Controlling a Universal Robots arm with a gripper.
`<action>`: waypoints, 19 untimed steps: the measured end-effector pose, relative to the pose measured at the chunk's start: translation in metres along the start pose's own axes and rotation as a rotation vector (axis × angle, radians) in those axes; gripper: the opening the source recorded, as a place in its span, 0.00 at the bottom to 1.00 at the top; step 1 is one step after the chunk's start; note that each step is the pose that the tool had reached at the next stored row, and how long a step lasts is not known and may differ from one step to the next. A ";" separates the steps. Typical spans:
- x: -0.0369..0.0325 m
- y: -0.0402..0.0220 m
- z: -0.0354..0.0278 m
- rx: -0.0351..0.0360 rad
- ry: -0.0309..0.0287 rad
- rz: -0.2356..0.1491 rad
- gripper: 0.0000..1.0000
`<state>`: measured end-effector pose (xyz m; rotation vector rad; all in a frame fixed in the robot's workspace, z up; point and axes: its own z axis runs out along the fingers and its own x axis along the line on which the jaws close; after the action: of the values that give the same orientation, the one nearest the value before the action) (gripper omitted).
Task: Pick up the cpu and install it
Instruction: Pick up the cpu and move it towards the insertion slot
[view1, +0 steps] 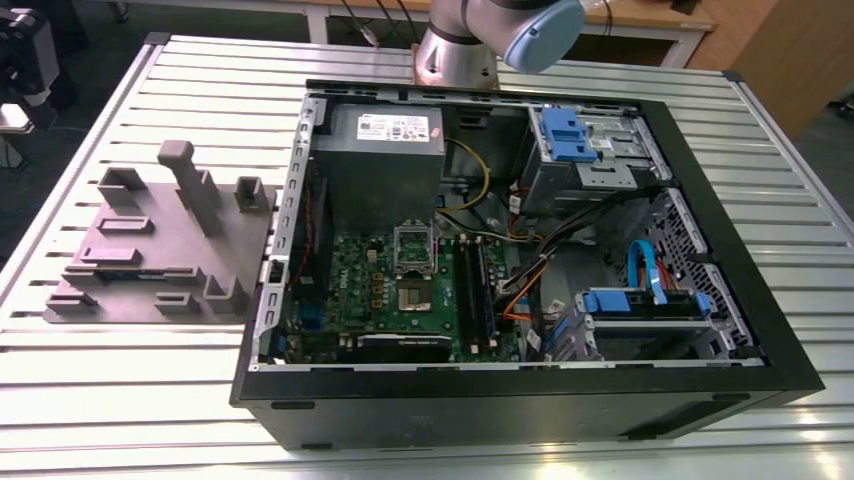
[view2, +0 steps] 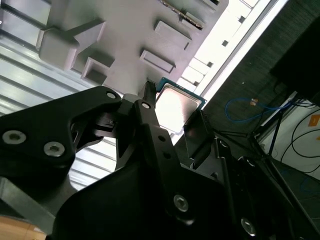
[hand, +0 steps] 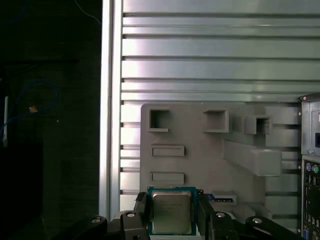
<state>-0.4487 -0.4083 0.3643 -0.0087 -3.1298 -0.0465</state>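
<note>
Silvery cpu (hand: 171, 214), half-hidden, seemingly in gripper (hand: 172, 200)

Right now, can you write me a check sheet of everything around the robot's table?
Surface: slatted metal table.
Job's things: cpu held in the air; open computer case with green motherboard.
Clutter: grey fixture tray beside the case.
Tool: tool shut on two sides of the cpu.
Cables: coloured cables inside the case.
Surroundings: wooden desk behind the table; dark floor.
</note>
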 end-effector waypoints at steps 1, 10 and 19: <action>0.0000 0.0000 -0.0015 0.0000 0.0001 0.000 0.47; 0.0002 0.0004 -0.0146 0.0000 0.0001 0.000 0.47; -0.0005 0.0005 -0.0162 0.0019 0.0001 0.000 0.47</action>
<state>-0.4480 -0.4083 0.3805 -0.0087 -3.1298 -0.0436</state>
